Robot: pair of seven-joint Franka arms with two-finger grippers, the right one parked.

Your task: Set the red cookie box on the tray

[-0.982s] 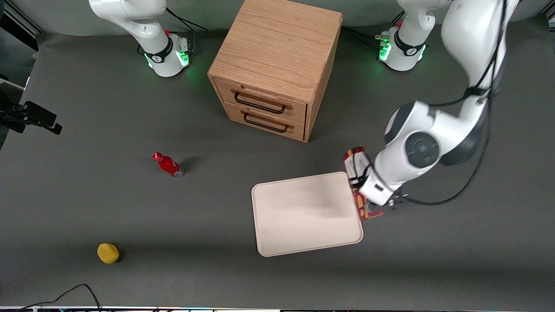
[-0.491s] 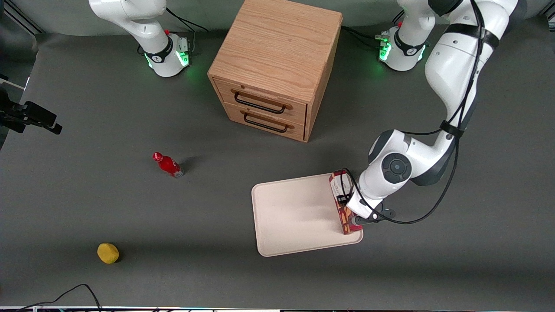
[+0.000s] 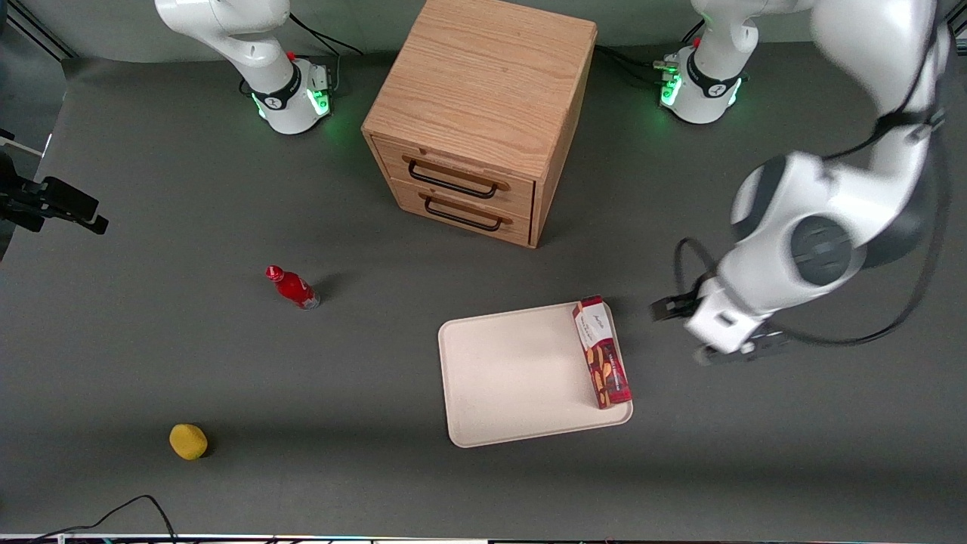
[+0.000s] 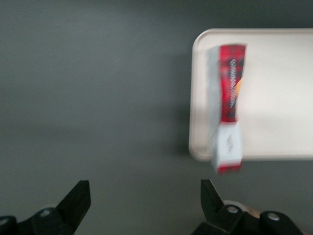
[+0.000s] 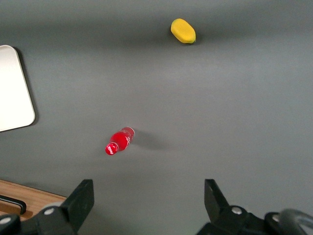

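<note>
The red cookie box (image 3: 601, 352) lies flat on the tray (image 3: 514, 378), along the tray edge that faces the working arm's end of the table, with its white end panel pointing to about 11 o'clock toward the wooden drawer cabinet (image 3: 477, 121) and its cookie-printed end pointing to about 5 o'clock, nearer the front camera. The box sits within the rim for most of its length; in the wrist view its white end (image 4: 227, 147) reaches the tray's corner and appears to overhang the rim (image 4: 195, 98) slightly. The gripper (image 3: 721, 336) hangs above bare table at roughly 3 o'clock from the box, clear of both box and tray, with nothing between its fingers. In the wrist view the two dark fingertips (image 4: 78, 198) stand wide apart, so the claw is spread and empty. The working arm's forearm runs up from the gripper to a large rounded wrist joint (image 3: 820, 245), and the upper links rise out of the frame above its green-lit base (image 3: 699, 87). The cabinet's two drawers are both closed. A small red bottle (image 3: 293, 287) lies at about 9 o'clock from the tray, well apart from it, and a yellow lemon-like object (image 3: 188, 441) lies nearer the front camera, toward the parked arm's end of the table.
</note>
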